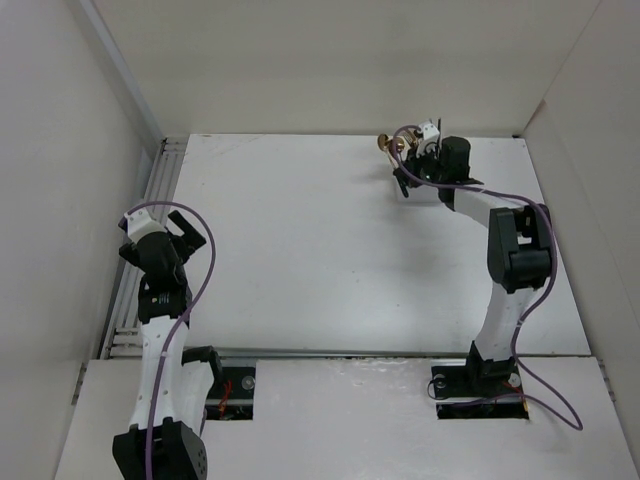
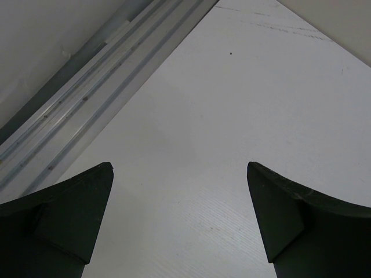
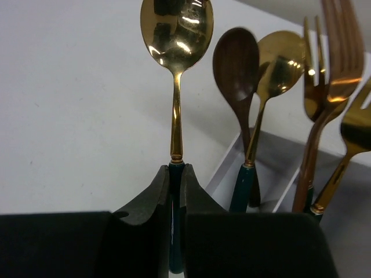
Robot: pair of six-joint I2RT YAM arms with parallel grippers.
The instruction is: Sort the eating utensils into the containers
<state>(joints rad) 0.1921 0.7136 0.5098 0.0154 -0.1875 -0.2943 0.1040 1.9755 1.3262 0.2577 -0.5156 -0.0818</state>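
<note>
Tabletop [image 1: 300, 260] white, pale walls [image 1: 330, 60] around, rail [image 1: 160, 180] left, box [image 3: 269, 168] far right

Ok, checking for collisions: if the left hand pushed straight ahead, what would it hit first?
Most likely the table; the left hand is open and nothing else shows in its path, though depth is unclear.

Top looks down; wrist cameras close above shared table [image 2: 232, 116]
</note>
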